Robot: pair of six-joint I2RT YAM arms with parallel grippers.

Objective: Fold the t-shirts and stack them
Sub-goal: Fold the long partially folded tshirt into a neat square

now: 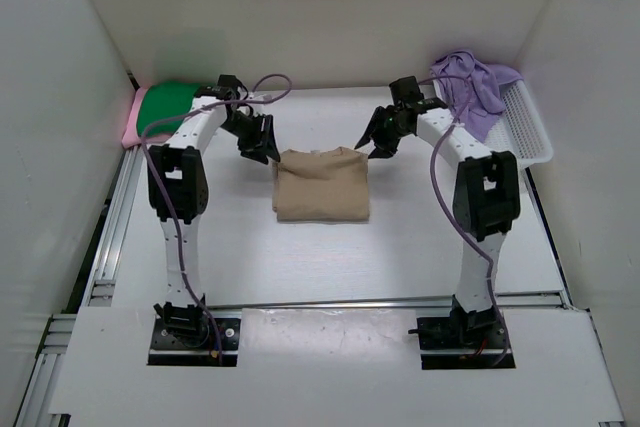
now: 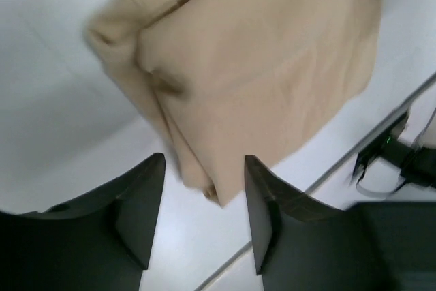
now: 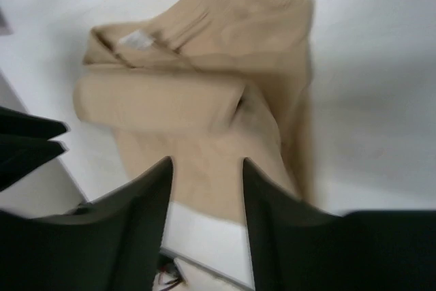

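Four soft, plain cloth t-shirts.
Tan shirt [image 1: 322, 185]: folded into a smooth, squarish pad with a rolled fold at one end, lying mid-table.
Green shirt [image 1: 165, 107]: folded, lying on the pink shirt [image 1: 130, 133] at the far left.
Lavender shirt [image 1: 470, 89]: crumpled heap in the white mesh basket [image 1: 532, 137] at the far right.
Left gripper [image 2: 204, 168] and right gripper [image 3: 206, 165]: jaws roughly half parted and gripping nothing, one at each far corner of the tan shirt.

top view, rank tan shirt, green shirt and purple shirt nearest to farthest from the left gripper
1. tan shirt, mid-table, just right of the left gripper
2. green shirt, far left corner
3. purple shirt, far right, at the basket
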